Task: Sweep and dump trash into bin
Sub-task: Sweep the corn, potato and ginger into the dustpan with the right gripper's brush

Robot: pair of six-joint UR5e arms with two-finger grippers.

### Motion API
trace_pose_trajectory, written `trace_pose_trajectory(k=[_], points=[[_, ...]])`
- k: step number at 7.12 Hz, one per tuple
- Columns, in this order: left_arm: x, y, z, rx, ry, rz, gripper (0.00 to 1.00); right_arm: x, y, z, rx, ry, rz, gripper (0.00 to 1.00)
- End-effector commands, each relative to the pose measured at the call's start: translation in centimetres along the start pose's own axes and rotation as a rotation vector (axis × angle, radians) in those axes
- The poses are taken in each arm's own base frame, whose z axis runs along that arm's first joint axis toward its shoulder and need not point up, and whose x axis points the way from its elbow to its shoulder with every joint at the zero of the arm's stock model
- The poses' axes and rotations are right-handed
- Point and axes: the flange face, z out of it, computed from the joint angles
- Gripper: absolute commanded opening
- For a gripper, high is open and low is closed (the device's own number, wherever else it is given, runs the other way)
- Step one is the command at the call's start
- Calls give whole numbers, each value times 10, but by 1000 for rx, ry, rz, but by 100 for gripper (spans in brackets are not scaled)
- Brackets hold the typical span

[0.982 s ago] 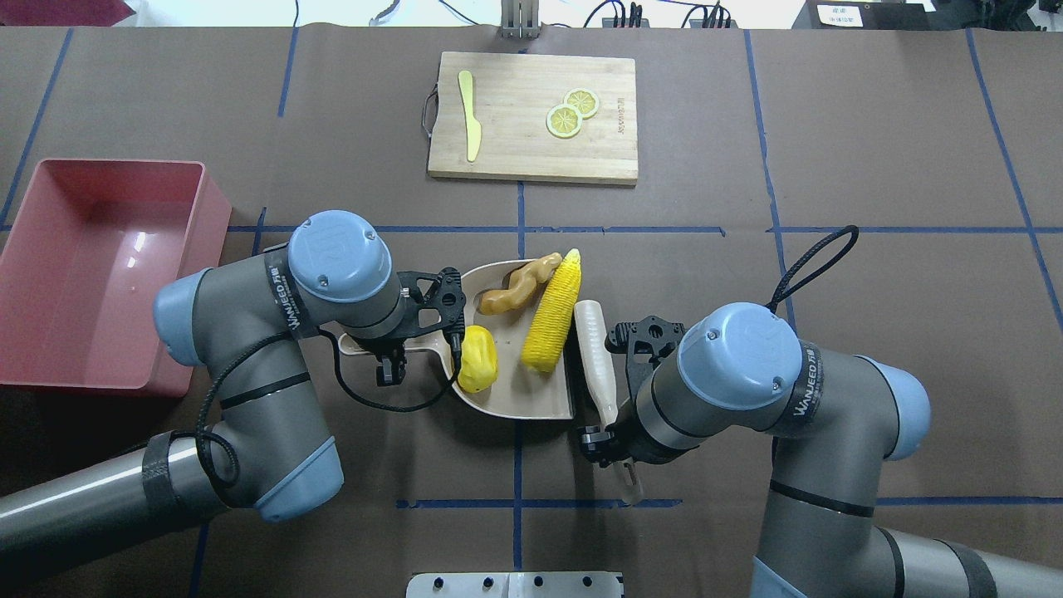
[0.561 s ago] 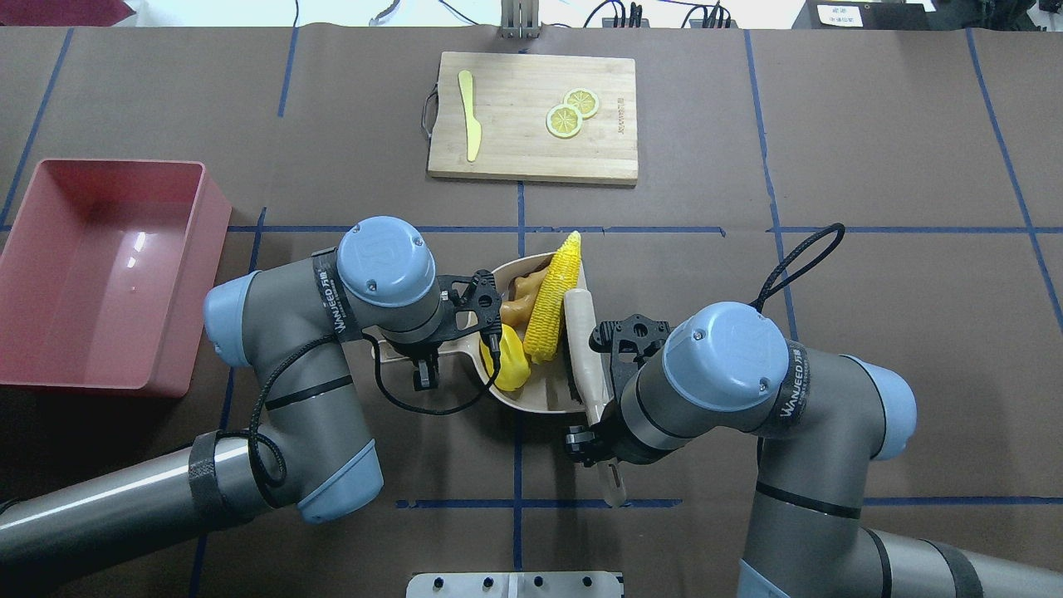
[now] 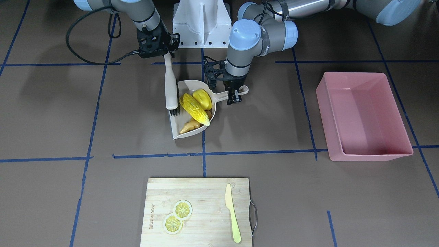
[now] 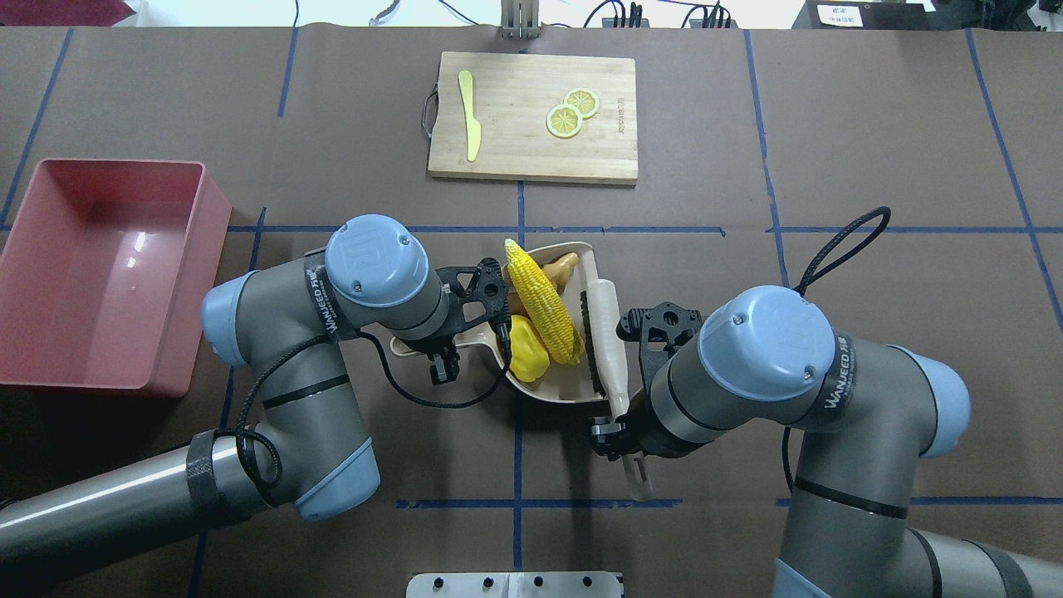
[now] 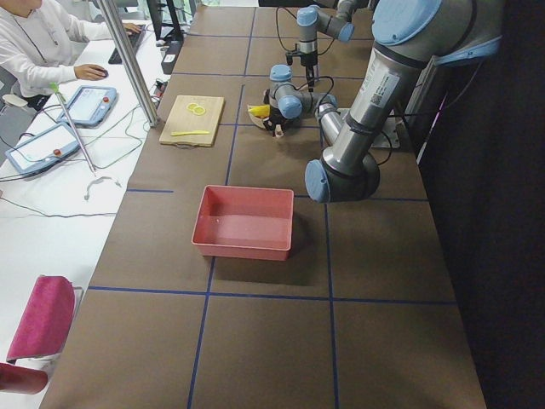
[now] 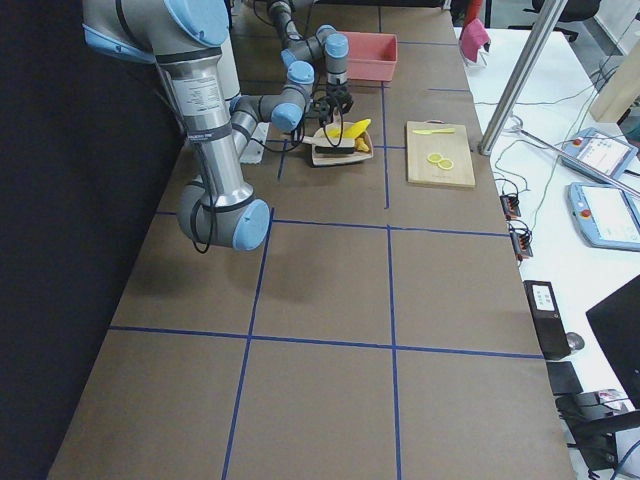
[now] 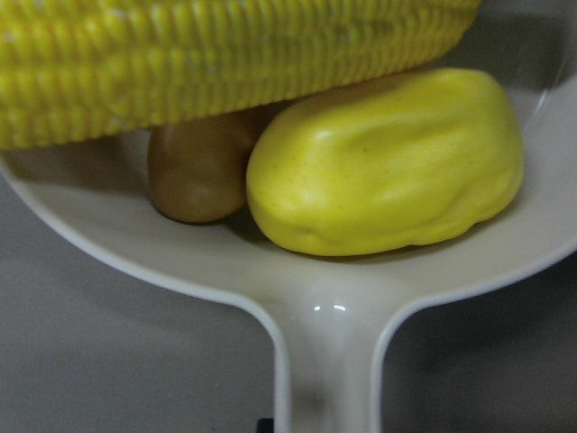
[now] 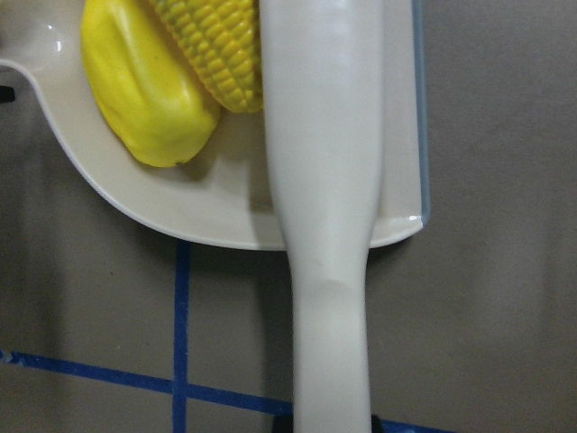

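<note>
The beige dustpan [image 4: 573, 384] lies at mid table and holds all the trash: the long corn cob [image 4: 544, 303], the lumpy yellow potato piece [image 4: 527, 359] and the tan ginger root [image 4: 561, 267]. My left gripper [image 4: 443, 359] is shut on the dustpan's handle [image 3: 236, 92]. My right gripper [image 4: 619, 432] is shut on a cream brush [image 4: 604, 332], whose bristles rest at the pan's open edge beside the corn. The left wrist view shows the corn [image 7: 225, 54], potato [image 7: 388, 162] and ginger [image 7: 198, 167] close up. The pink bin [image 4: 91, 282] stands empty at far left.
A wooden cutting board [image 4: 531, 145] at the back centre carries a pale yellow knife [image 4: 470, 112] and two lemon slices [image 4: 573, 112]. The bin [image 3: 363, 116] is about an arm's width from the dustpan. A white robot base [image 3: 200, 20] stands at the near edge.
The corn in the dustpan swung round to lean the other way. The left arm shifted the dustpan to the right.
</note>
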Motion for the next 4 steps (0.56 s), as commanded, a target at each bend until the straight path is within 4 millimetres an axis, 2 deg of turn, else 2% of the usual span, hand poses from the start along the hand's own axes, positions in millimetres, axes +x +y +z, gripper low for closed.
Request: trace_pose_trajectory(k=[1,4], points=[[-1,3,-2,62,0,-65,5,11,0,-39,1,31,44,0],[-2,-6,-16,182,2,-123,4,12,0,-33,-4,46,45,0]])
